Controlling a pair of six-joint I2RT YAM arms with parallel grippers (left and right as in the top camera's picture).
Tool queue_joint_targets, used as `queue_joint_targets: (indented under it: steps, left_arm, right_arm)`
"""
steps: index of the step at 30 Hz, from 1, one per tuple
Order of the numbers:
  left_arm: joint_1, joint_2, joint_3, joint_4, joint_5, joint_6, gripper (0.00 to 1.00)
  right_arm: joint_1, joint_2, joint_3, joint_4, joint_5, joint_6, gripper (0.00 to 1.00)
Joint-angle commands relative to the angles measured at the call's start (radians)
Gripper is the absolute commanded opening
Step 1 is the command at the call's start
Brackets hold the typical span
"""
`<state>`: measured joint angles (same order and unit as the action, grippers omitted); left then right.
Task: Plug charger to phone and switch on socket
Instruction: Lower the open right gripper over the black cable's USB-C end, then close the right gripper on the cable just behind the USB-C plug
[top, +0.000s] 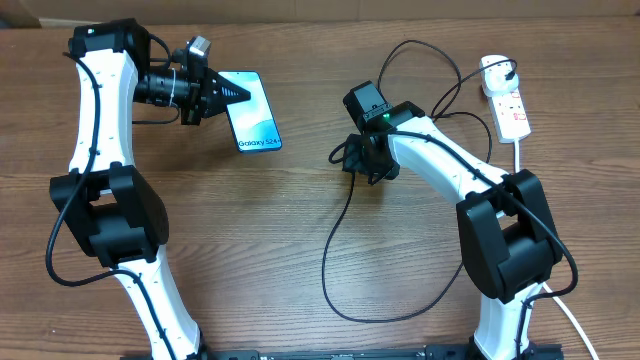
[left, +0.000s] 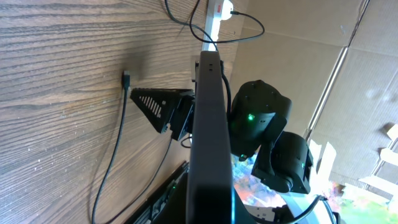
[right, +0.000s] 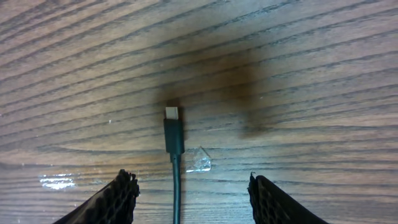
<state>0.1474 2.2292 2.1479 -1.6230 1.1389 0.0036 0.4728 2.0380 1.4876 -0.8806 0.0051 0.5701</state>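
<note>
Your left gripper (top: 236, 93) has its jaws pressed together on the long side of the phone (top: 255, 115) that faces the left arm. One finger lies over the light-blue screen and the other sits under the body. In the left wrist view the phone shows edge-on as a thin black bar, with the lower finger (left: 160, 109) between it and the bench (top: 250, 240). That side of the phone is lifted off the wood.

To the right of the phone, your right gripper (right: 198, 200) hangs low over the charger (top: 335, 240). Its jaws are spread, one fingertip on each side of the cable and neither touching it. The connector tip (right: 172, 127) lies flat on the bench just ahead of them, well apart from the phone.

Farther right of the phone, at the bench's far right, the socket (top: 512, 110) lies with the plug adapter (top: 496, 70) seated in its far end. The black cable loops back from there toward the right arm. You cannot tell from here how the switch stands.
</note>
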Motion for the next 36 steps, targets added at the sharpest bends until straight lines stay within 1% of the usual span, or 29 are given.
queue_joint_targets:
  steps: [1,5,13,21,34,36]
  left_arm:
    - [-0.004,-0.026,0.015,0.001,0.028,0.019,0.04]
    - [-0.004,-0.026,0.015,0.001,0.028,0.019,0.04]
    - [-0.004,-0.026,0.015,0.001,0.028,0.019,0.04]
    - [-0.004,-0.026,0.015,0.000,0.029,0.019,0.04]
    - [-0.004,-0.026,0.015,0.000,0.029,0.019,0.04]
    - [-0.004,-0.026,0.015,0.001,0.028,0.019,0.04]
  right_arm:
    - [0.005,0.035,0.018,0.006,0.017,0.010,0.56]
    - [0.008,0.052,0.017,0.008,0.021,0.002,0.51]
    - [0.045,0.052,0.017,0.042,0.052,0.003,0.49]
    - [0.050,0.053,0.008,0.053,0.069,0.003,0.44]
    - [0.050,0.072,0.004,0.068,0.068,0.006,0.41]
    - [0.050,0.073,0.004,0.068,0.064,0.006,0.40]
